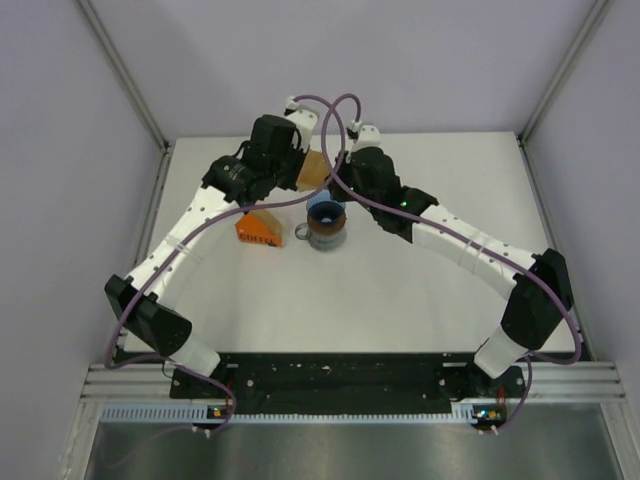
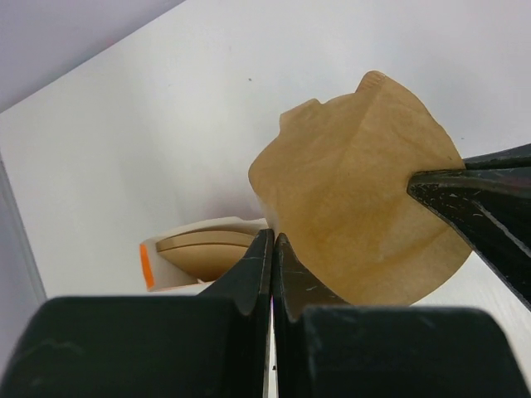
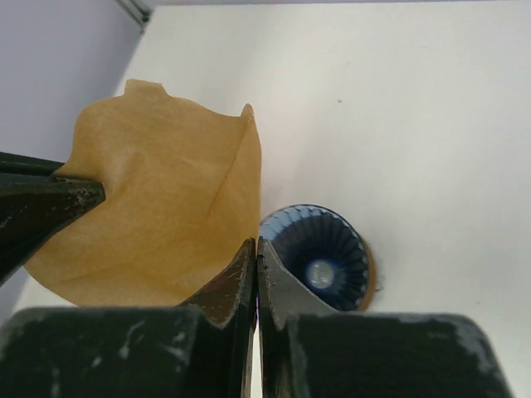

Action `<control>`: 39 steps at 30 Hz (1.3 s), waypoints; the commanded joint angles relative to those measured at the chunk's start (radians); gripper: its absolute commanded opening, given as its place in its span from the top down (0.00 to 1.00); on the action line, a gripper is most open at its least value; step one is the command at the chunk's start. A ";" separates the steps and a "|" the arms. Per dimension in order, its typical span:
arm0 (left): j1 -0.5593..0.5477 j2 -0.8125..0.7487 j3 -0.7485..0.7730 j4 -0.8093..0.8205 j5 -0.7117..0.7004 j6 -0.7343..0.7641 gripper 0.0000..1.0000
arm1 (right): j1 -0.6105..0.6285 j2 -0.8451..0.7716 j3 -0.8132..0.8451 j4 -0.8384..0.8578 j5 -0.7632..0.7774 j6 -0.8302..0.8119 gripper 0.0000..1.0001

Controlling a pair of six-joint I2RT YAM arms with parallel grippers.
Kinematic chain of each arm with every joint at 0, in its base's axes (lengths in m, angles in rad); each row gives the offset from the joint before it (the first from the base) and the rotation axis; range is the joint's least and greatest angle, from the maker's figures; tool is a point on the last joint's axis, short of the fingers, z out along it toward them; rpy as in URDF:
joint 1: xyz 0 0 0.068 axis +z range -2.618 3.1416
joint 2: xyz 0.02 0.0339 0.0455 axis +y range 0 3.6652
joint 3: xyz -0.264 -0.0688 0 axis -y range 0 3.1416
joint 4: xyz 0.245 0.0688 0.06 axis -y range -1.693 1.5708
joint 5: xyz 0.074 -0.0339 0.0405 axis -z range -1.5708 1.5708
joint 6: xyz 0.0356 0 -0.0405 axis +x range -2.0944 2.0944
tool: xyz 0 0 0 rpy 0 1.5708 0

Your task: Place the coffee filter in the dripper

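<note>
Fingers of our left gripper are clenched on one edge of the coffee filter; our right gripper pinches the opposite edge, the paper spread between both tips. Just past our right tips sits the dripper, blue and ribbed.

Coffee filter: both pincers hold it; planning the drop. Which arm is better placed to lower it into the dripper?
Probably right: the right pincer grips the filter beside the dripper; the left pincer sits farther off, by the orange pack.

Coffee filter: matt tan paper, creased. Dripper: glossy blue plastic w/ ribs. Table: matt white.
</note>
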 commanded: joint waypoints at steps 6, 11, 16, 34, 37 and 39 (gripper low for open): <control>0.001 0.079 0.010 0.079 0.222 -0.061 0.85 | -0.008 -0.022 0.056 -0.154 0.037 -0.225 1.00; 0.001 0.125 0.008 0.061 0.254 -0.098 0.69 | -0.009 -0.018 0.061 -0.151 0.017 -0.277 1.00; 0.011 0.142 0.014 0.061 0.312 -0.112 0.69 | -0.009 -0.010 0.073 -0.151 -0.017 -0.336 1.00; 0.101 0.166 -0.028 -0.007 0.337 -0.106 1.00 | -0.054 0.067 0.124 -0.199 -0.064 -0.377 1.00; 0.103 0.186 -0.033 -0.027 0.334 -0.092 1.00 | -0.060 0.083 0.124 -0.200 -0.072 -0.382 1.00; 0.103 0.200 -0.036 -0.031 0.341 -0.092 1.00 | -0.069 0.093 0.125 -0.202 -0.090 -0.371 1.00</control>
